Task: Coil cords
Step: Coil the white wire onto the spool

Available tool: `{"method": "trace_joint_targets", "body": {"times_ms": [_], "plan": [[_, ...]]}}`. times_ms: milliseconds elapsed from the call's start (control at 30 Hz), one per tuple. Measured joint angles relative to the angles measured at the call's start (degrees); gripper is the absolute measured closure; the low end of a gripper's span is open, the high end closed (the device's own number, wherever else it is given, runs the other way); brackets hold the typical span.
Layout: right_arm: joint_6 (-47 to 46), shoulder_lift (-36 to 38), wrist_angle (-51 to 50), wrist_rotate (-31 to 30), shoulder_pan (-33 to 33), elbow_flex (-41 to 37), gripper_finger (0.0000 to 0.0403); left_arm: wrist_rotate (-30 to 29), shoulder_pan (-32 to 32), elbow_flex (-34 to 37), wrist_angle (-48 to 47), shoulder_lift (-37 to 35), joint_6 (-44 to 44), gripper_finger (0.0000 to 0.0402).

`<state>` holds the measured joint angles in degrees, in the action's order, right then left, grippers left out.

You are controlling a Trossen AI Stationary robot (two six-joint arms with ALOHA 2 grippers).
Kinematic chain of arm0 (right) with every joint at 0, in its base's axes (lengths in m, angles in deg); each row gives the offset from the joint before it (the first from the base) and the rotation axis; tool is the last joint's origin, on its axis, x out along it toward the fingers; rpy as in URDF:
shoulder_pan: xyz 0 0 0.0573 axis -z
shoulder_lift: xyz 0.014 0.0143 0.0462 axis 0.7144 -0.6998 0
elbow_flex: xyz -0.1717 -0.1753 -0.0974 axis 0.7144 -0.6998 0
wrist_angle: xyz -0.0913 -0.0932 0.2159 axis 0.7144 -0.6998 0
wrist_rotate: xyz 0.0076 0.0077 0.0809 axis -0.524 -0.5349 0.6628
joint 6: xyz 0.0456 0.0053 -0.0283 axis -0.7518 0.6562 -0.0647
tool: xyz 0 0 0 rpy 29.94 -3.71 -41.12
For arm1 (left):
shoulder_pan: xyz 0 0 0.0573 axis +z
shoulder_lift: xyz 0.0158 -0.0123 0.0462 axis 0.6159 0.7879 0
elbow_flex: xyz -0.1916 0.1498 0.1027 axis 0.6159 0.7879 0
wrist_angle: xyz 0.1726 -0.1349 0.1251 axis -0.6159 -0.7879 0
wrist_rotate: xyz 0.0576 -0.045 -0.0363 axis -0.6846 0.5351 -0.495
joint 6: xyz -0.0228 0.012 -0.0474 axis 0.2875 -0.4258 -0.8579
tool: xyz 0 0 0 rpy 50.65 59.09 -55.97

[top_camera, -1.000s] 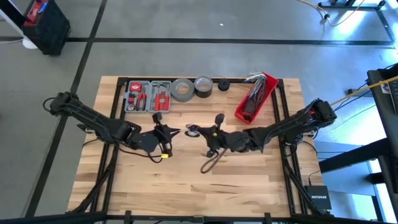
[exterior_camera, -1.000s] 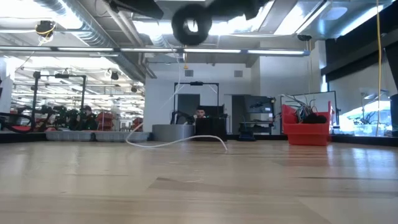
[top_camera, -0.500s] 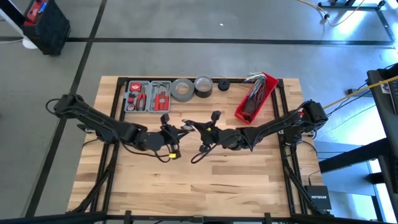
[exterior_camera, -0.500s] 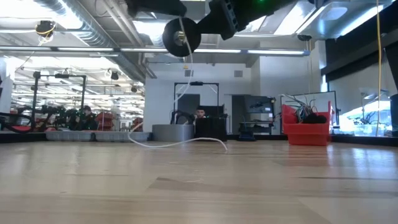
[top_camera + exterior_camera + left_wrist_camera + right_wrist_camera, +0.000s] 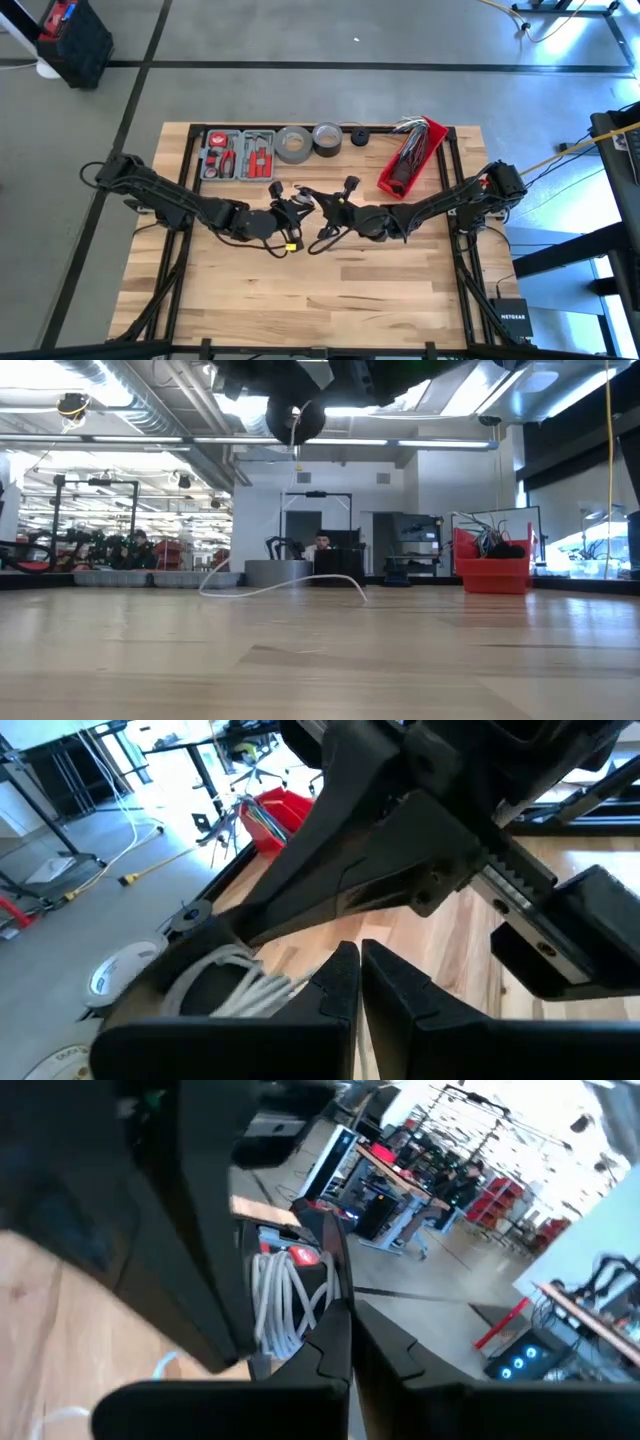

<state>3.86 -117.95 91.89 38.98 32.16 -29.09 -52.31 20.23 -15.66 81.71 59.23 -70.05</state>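
Workshop floor and distant racks frame a pale wooden bench (image 5: 380, 290), with both arms meeting just above its middle. On the left gripper (image 5: 358, 982) the fingers stand almost together, and several white turns of the cable (image 5: 235, 985) lie wound up right beside their tips. On the right gripper (image 5: 345, 1342) the fingers are pressed together too, with a bundle of white loops hanging against them; whether either pair actually pinches a strand is hard to tell, since the grippers crowd each other. From above, the two grippers nearly touch, the left gripper (image 5: 296, 205) beside the right gripper (image 5: 325, 200). At bench level the small black disc (image 5: 296, 420) hangs high in the air between them, and one thin strand drops from it to a loose arc of cable (image 5: 285, 586) lying on the wood.

Going by this, the coiling looks partly done: a handful of turns are gathered, while the slack tail on the bench remains to be wound in and the finished coil set down.
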Motion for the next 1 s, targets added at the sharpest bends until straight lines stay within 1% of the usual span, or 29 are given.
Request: {"method": "trace_joint_targets", "body": {"times_ms": [167,233,467,567,700,767,867,1000], "plan": [[-5.2,0.3,1.1,-0.9,0.0,2.5,0.0397,0.7,0.0,0.0,-0.4,0.2,0.0,0.0393],[-5.6,0.2,0.8,-0.9,0.0,2.9,0.0397,0.6,0.0,0.0,0.0,0.2,-0.1,0.0393],[-5.3,0.2,2.0,-0.4,-0.7,3.5,0.0397,0.2,0.3,0.0,-1.1,0.2,-0.2,0.0393],[-3.8,0.2,2.1,-1.4,-0.9,3.5,0.0397,0.2,0.1,0.0,-2.0,0.2,0.3,0.0393],[-2.2,0.2,1.5,-2.9,-1.5,3.5,0.0397,0.5,-1.8,0.0,-4.6,-1.1,4.0,0.0393],[-0.8,0.2,1.6,-3.7,-1.6,3.5,0.0397,0.7,-2.7,0.0,-6.1,-2.2,4.1,0.0391],[0.0,0.2,1.5,-4.5,-1.6,3.5,0.0397,0.7,-4.4,0.0,-8.3,-4.2,3.8,0.0380],[0.1,0.2,1.4,-4.5,-1.6,3.5,0.0397,0.6,-6.3,0.0,-11.4,-5.8,0.9,0.0345]]}}
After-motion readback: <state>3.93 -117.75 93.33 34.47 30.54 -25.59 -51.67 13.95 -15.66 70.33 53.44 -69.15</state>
